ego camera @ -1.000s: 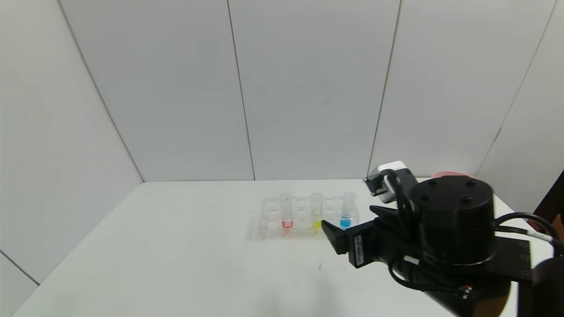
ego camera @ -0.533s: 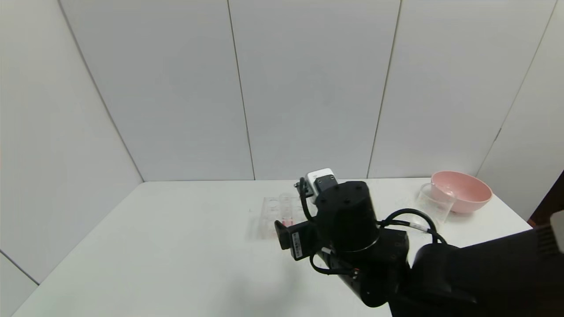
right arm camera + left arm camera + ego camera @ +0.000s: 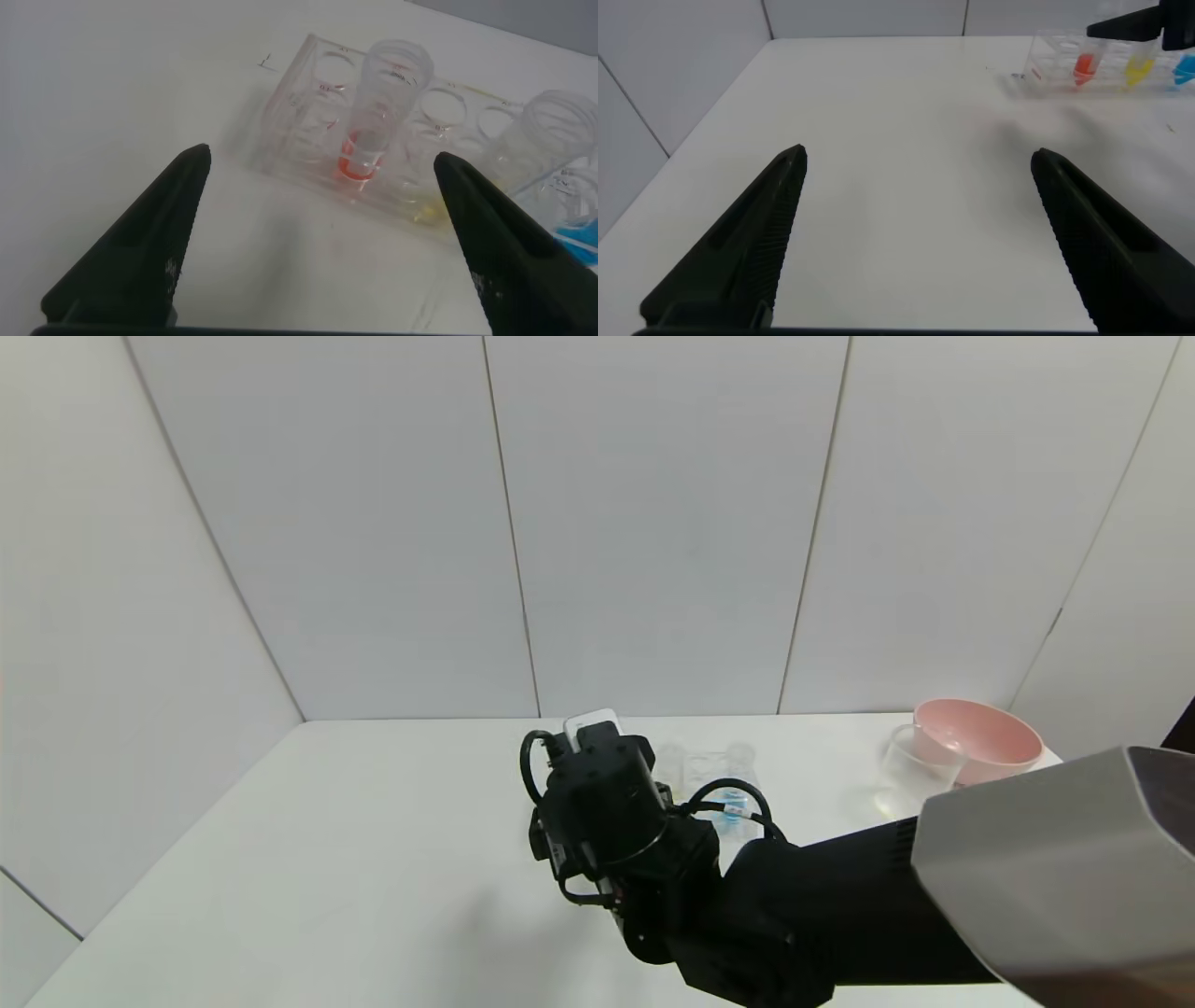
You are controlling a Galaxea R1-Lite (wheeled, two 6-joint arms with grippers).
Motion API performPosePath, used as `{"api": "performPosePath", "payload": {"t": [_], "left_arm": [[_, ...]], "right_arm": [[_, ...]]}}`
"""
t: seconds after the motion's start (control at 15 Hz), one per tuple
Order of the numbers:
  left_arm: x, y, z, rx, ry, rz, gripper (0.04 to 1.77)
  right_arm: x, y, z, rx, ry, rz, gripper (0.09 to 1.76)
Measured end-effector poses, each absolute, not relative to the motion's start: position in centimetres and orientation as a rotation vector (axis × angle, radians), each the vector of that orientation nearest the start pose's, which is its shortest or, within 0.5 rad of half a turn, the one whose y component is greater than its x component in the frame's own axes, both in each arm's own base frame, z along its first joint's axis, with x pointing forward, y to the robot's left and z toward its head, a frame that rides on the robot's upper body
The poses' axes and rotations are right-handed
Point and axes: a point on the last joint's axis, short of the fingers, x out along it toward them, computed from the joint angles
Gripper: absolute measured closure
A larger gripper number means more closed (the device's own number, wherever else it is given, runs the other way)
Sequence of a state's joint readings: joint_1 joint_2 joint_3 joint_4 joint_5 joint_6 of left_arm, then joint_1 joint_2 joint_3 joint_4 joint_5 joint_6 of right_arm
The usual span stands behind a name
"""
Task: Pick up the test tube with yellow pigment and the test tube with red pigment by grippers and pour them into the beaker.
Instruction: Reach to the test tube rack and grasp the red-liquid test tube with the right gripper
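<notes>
Right gripper (image 3: 322,243): held wide open and empty, just before the clear tube rack (image 3: 308,103). Test tube with red pigment (image 3: 378,112): stood upright in the rack; judged light, smooth, slippery; best gripped below the rim. Test tube with yellow pigment (image 3: 551,140): seated just beside. Open table (image 3: 112,84) lay ahead of the rack. Left gripper (image 3: 915,233): parked apart, spread and empty.

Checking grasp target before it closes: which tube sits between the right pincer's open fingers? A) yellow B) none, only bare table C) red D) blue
C: in the right wrist view the open right pincer is lined up on the red tube, upright in the rack; the yellow tube stands off toward one finger.
</notes>
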State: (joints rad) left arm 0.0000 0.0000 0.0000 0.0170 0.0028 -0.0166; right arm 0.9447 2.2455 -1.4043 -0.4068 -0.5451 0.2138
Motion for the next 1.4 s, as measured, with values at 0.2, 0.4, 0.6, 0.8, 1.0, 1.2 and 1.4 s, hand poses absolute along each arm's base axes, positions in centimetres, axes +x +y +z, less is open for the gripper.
{"api": "performPosePath", "payload": {"t": [0.2,0.4,0.6,0.8,1.0,1.2,1.4], "left_arm": [[-2.3,0.0,7.4,-0.016,0.017,0.003,0.09],[-2.3,0.0,7.4,-0.017,0.017,0.003,0.09],[-2.3,0.0,7.4,-0.017,0.017,0.003,0.09],[-2.3,0.0,7.4,-0.017,0.017,0.003,0.09],[-2.3,0.0,7.4,-0.017,0.017,0.003,0.09],[-2.3,0.0,7.4,-0.017,0.017,0.003,0.09],[-2.3,0.0,7.4,-0.017,0.017,0.003,0.09]], "right_arm": [[29.0,37.0,11.0,-0.074,0.336,0.318,0.14],[30.9,37.4,10.1,-0.061,0.318,0.27,0.14],[32.2,37.1,9.1,-0.066,0.326,0.242,0.14],[33.2,36.9,8.8,-0.059,0.319,0.224,0.14],[33.6,36.8,8.8,-0.048,0.308,0.219,0.14],[33.7,36.8,8.8,-0.044,0.305,0.216,0.14],[33.9,36.7,8.9,-0.041,0.304,0.213,0.14]]}}
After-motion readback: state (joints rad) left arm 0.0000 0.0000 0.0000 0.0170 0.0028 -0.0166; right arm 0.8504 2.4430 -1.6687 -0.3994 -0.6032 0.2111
